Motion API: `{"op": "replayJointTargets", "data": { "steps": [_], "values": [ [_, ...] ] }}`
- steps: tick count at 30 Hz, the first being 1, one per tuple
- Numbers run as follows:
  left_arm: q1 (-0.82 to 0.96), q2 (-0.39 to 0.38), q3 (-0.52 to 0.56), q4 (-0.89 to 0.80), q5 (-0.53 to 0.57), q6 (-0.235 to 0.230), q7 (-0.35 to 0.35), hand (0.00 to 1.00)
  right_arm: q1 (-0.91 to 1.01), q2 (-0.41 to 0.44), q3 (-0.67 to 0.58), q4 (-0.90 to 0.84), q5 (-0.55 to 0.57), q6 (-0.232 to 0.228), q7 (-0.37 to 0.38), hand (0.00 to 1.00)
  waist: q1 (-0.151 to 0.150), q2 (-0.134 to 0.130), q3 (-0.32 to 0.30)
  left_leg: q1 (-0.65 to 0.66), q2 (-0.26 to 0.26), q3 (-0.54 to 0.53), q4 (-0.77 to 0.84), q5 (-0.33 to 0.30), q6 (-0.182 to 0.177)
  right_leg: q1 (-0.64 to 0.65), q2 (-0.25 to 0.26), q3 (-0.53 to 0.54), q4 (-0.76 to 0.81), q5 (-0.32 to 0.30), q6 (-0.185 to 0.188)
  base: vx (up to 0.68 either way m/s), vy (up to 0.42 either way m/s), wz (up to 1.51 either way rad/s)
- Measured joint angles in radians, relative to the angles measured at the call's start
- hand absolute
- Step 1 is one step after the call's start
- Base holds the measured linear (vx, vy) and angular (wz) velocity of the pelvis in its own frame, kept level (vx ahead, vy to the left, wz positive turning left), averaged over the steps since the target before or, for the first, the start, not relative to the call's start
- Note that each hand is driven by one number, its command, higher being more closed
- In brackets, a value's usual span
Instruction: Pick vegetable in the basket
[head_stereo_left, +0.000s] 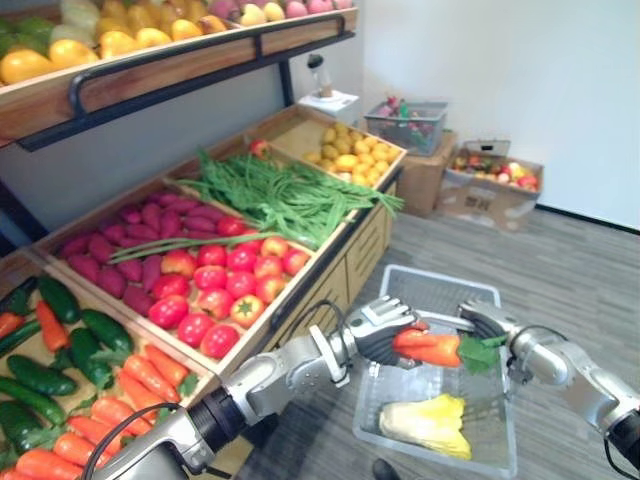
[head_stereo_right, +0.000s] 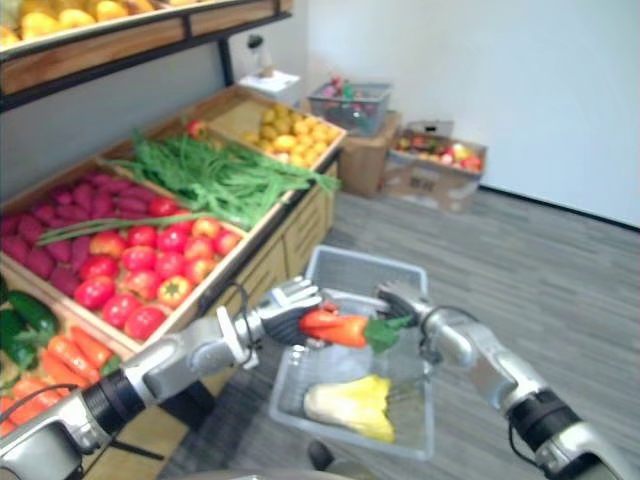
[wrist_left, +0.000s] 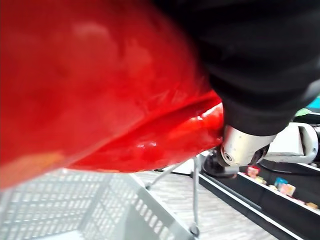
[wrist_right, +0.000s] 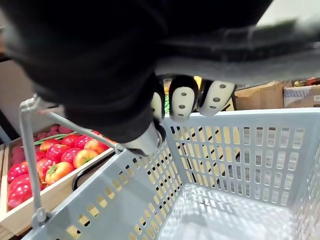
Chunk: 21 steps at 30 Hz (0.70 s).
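Observation:
My left hand (head_stereo_left: 385, 320) holds a red-orange vegetable (head_stereo_left: 430, 346) with a green leafy top over the grey plastic basket (head_stereo_left: 432, 276). Its fingers are curled round the vegetable's red end. Close up, the glossy red skin (wrist_left: 100, 90) shows in the left wrist view, above the basket's mesh wall (wrist_left: 75, 210). A pale yellow-green cabbage (head_stereo_left: 430, 422) lies in the basket. My right hand (head_stereo_left: 487, 318) is at the basket's far right side, with its fingers (wrist_right: 182, 102) curled round the wire handle (wrist_right: 27, 150). The same grip shows in the right eye view (head_stereo_right: 400, 297).
A wooden display stand on the left holds tomatoes (head_stereo_left: 225, 290), long green beans (head_stereo_left: 280, 195), carrots (head_stereo_left: 120, 400), cucumbers (head_stereo_left: 60, 340), purple sweet potatoes (head_stereo_left: 130, 250) and yellow fruit (head_stereo_left: 355, 155). An upper shelf (head_stereo_left: 150, 70) overhangs it. Cardboard boxes (head_stereo_left: 490, 190) stand by the back wall.

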Motion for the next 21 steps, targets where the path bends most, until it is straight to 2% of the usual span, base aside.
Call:
{"op": "replayJointTargets", "data": {
  "steps": [4,13,21],
  "values": [
    [0.000,-0.024,-0.019,0.009,0.000,-0.014,-0.002,1.00,-0.084,0.000,0.048,-0.001,-0.001,-0.003,-0.001,1.00,-0.002,0.005,0.001,0.017,0.014,0.043,0.033,-0.019,-0.007,-0.004,0.023,0.039,0.012,0.000,0.000,-0.05,0.002,-0.34],
    [0.000,-0.150,-0.050,0.115,0.001,-0.014,-0.004,1.00,-0.169,0.003,0.057,-0.001,-0.009,0.001,-0.010,1.00,-0.002,0.010,0.002,0.032,0.040,0.080,0.085,-0.043,-0.011,-0.004,0.043,0.067,0.016,0.005,-0.001,-0.02,-0.006,-0.12],
    [0.004,-0.263,-0.044,0.268,0.017,0.030,-0.029,1.00,-0.202,0.053,0.057,-0.001,-0.010,0.016,-0.023,1.00,-0.005,0.009,0.022,0.037,0.047,0.097,0.102,-0.053,-0.012,-0.006,0.049,0.079,0.014,-0.002,0.001,-0.01,-0.003,-0.05]
  ]
}}
